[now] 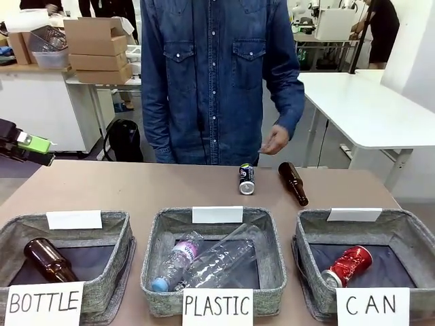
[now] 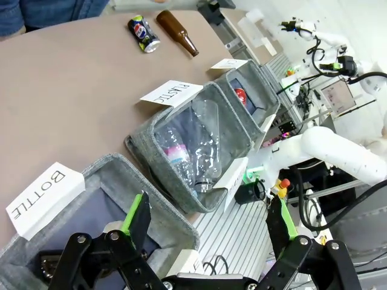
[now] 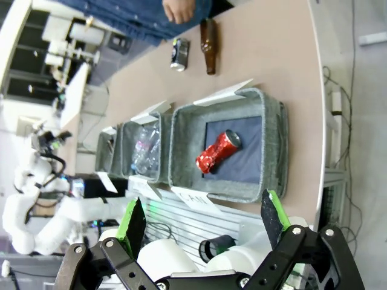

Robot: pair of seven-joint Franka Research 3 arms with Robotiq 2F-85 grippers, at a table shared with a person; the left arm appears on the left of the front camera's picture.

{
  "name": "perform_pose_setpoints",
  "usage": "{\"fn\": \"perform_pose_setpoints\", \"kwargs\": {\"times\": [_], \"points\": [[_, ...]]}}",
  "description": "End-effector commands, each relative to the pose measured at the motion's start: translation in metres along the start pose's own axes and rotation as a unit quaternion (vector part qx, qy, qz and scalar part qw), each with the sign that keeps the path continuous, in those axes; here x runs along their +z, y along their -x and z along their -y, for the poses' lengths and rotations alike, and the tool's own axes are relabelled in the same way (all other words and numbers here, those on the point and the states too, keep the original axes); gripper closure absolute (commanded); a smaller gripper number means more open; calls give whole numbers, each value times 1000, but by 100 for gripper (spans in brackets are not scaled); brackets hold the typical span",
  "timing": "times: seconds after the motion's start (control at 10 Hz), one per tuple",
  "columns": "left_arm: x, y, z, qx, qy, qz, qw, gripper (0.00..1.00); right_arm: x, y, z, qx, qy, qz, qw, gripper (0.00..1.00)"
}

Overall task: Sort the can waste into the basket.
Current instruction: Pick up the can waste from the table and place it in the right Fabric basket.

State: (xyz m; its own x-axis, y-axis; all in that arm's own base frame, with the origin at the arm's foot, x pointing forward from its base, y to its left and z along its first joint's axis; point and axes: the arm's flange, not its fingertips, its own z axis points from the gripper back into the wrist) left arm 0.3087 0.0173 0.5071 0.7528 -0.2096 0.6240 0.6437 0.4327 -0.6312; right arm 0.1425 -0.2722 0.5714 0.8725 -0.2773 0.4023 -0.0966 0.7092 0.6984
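A dark blue-black can (image 1: 247, 178) lies on the table's far side in front of the person, also seen from the left wrist (image 2: 144, 34) and the right wrist (image 3: 179, 54). A shiny red can (image 1: 348, 265) lies dented inside the grey basket signed "CAN" (image 1: 306, 227) at the front right; the right wrist view looks down on that can (image 3: 216, 152) in the basket (image 3: 275, 151). My left gripper (image 1: 27, 146) hovers at the far left, its jaws open and empty (image 2: 208, 223). My right gripper (image 3: 202, 217) is open and empty, back from the CAN basket.
A brown glass bottle (image 1: 293, 183) lies just right of the dark can. The middle basket, signed "PLASTIC" (image 1: 163, 231), holds clear plastic bottles. The left basket, signed "BOTTLE" (image 1: 119, 227), holds a brown bottle (image 1: 47, 260). The person's hand (image 1: 275, 141) hangs above the table's far edge.
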Motion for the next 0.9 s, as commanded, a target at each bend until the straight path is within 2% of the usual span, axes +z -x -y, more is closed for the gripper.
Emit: {"fn": "perform_pose_setpoints", "kwargs": {"times": [0.0,0.1,0.3,0.4,0.5,0.6,0.7,0.8], "points": [[-1,-1,2,7,0,0,1000,0,-68,-21,-49,160,28,-61,985,0],[-1,-1,2,7,0,0,1000,0,-121,-36,-79,222,4,-103,970,0],[-1,-1,2,7,0,0,1000,0,-204,-40,-116,311,-13,-144,939,0],[-1,-1,2,7,0,0,1000,0,-240,-37,-121,348,3,-155,925,0],[-1,-1,2,7,0,0,1000,0,-270,-30,-126,395,7,-173,902,0],[-1,-1,2,7,0,0,1000,0,-293,-24,-131,419,1,-206,884,0],[-1,-1,2,7,0,0,1000,0,-297,-21,-135,374,65,-211,901,0],[-1,-1,2,7,0,0,1000,0,-281,-25,-149,387,10,-204,899,0]]}}
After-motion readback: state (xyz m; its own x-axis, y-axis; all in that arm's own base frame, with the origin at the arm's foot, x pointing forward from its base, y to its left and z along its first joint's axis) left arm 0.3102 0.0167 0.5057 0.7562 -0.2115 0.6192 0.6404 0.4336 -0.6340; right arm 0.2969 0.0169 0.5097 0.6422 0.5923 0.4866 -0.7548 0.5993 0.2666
